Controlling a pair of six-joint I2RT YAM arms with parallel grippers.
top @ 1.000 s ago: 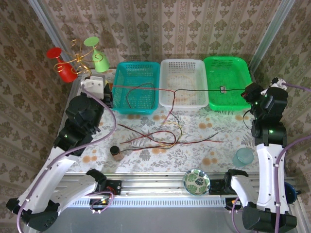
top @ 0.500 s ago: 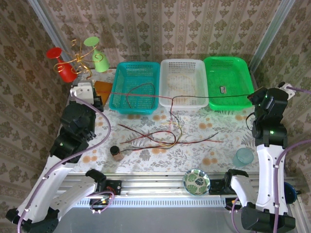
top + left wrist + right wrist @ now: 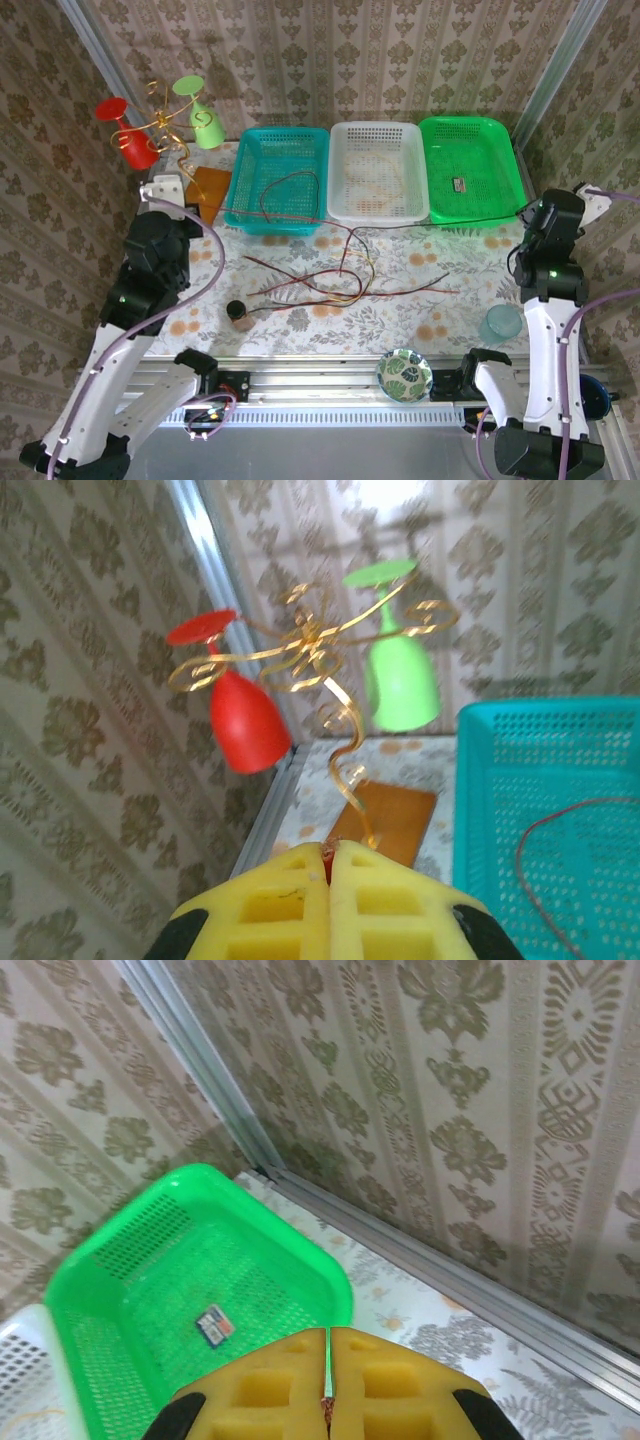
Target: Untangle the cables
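Several thin cables [image 3: 320,282], dark red, black and yellow-orange, lie crossed in a tangle on the flowered tablecloth in front of the baskets. My left gripper [image 3: 180,200] [image 3: 328,848] is at the far left by the wooden board [image 3: 385,815], shut on the end of a dark red cable. That cable passes over the front of the teal basket [image 3: 500,780]. My right gripper [image 3: 528,212] [image 3: 328,1335] is at the far right, shut on a thin dark cable that runs left past the front of the green basket [image 3: 470,122] toward the tangle.
A white basket [image 3: 378,128] stands between the teal and green ones. A small card [image 3: 212,1324] lies in the green basket. A gold stand [image 3: 160,125] with red and green glasses is back left. A small dark pot [image 3: 237,312], patterned bowl [image 3: 404,374] and clear cup [image 3: 500,324] sit near the front.
Both grippers have drawn outward, left to the left and right to the right. The line stretched between them has dropped from over the baskets to their front edges.
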